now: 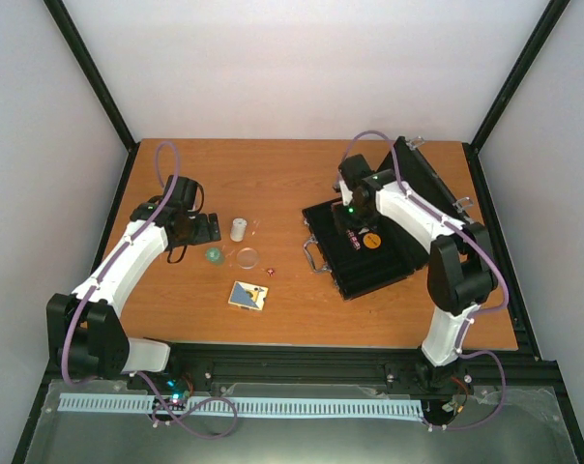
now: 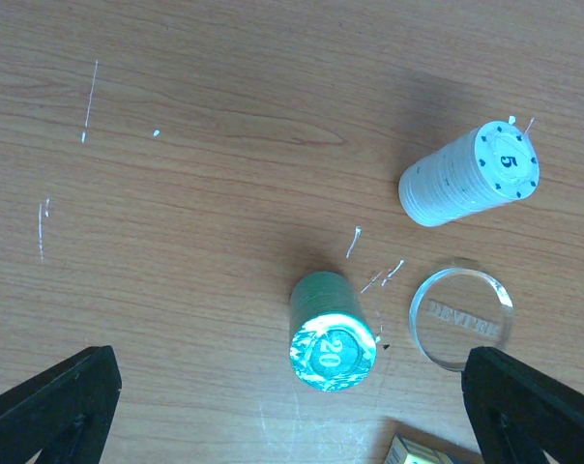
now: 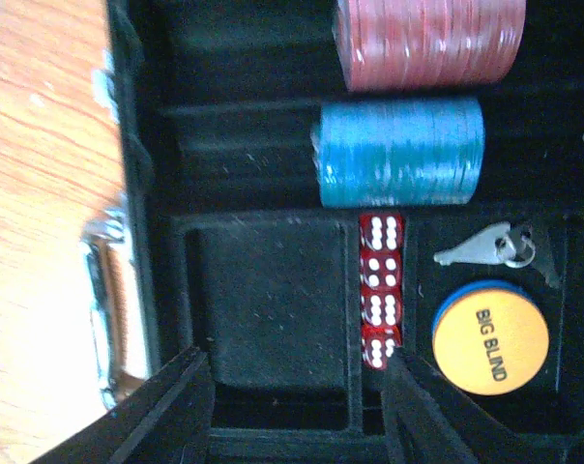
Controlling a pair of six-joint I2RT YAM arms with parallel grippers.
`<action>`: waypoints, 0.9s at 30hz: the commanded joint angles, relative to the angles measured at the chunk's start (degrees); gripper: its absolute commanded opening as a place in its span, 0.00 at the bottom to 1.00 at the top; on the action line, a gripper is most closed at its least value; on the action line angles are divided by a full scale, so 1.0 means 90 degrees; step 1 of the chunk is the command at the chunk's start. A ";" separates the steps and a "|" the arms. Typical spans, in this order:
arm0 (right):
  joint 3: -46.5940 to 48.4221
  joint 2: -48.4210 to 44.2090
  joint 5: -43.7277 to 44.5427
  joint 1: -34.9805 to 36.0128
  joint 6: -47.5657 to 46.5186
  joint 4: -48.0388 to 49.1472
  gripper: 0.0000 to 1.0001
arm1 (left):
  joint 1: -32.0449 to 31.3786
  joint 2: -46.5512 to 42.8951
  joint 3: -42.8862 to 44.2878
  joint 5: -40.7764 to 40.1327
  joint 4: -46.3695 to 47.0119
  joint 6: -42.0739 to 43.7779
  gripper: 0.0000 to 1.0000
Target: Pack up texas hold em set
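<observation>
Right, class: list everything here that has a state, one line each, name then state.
case: open, lid raised
red chip stack: on its side, in case
blue chip stack: on its side, in case
dice: lined up in case
white chip stack: upright on table
teal chip stack: upright on table
clear disc: flat on table
left gripper: jaws open, empty
right gripper: jaws open, empty

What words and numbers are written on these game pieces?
"5": top of the white chip stack.
"20": top of the teal chip stack.
"BIG BLIND": orange disc in the case.
Clear disc: engraved word, "DEALER".
</observation>
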 commanded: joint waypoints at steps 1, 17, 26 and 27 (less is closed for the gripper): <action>0.0405 -0.0084 -0.0239 0.0189 0.0003 -0.0263 0.51 | 0.0016 -0.0054 0.0066 0.0011 0.0133 0.0051 1.00; 0.2502 0.2180 -0.0906 0.2254 -0.0269 -0.0643 0.55 | 0.0016 -0.0245 -0.0046 -0.0075 0.0056 0.0045 1.00; 0.2992 0.2759 -0.1101 0.2629 -0.0510 -0.0970 0.55 | 0.0016 -0.0276 -0.0011 -0.0123 0.0024 0.0104 1.00; 0.3003 0.2795 -0.1127 0.2649 -0.0512 -0.0971 0.55 | 0.0016 -0.0281 -0.0012 -0.0130 0.0022 0.0114 1.00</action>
